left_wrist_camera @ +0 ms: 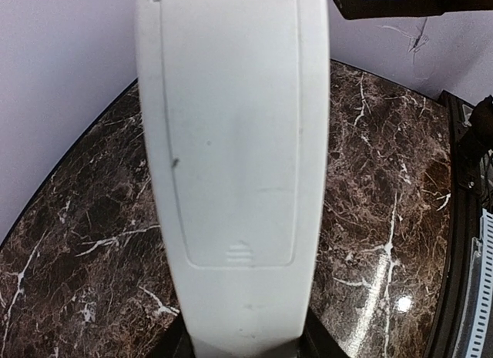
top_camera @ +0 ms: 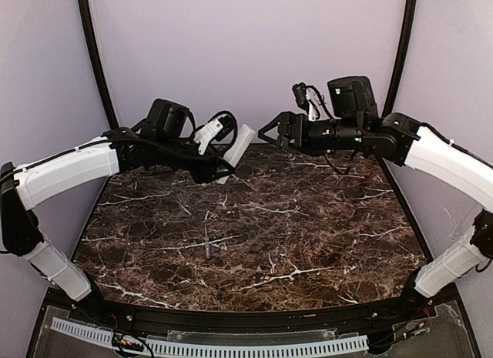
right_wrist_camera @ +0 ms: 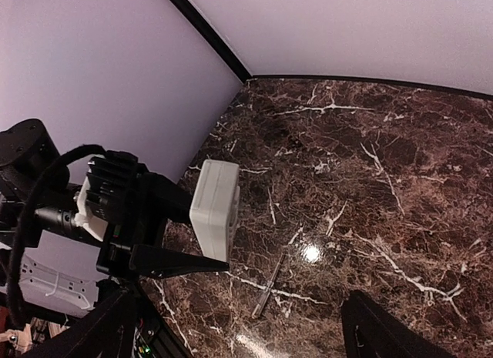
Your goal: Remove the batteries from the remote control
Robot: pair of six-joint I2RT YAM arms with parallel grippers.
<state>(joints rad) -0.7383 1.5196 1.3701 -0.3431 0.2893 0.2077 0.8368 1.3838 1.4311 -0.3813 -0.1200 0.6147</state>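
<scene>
The white remote control (top_camera: 239, 145) is held in the air above the far left of the table, tilted, one end up. My left gripper (top_camera: 221, 167) is shut on its lower end. In the left wrist view the remote (left_wrist_camera: 235, 142) fills the frame, back face showing, with the battery cover (left_wrist_camera: 231, 135) closed and the dark fingers (left_wrist_camera: 179, 344) at either side of its base. My right gripper (top_camera: 266, 135) is open and empty, just right of the remote's top end, apart from it. The right wrist view shows the remote (right_wrist_camera: 214, 208) end-on in the left jaws.
A thin grey stick-like tool (top_camera: 207, 241) lies on the dark marble table (top_camera: 308, 235) left of centre; it also shows in the right wrist view (right_wrist_camera: 269, 287). Lilac walls close the back and sides. My right gripper's tip shows at the top of the left wrist view (left_wrist_camera: 385, 0).
</scene>
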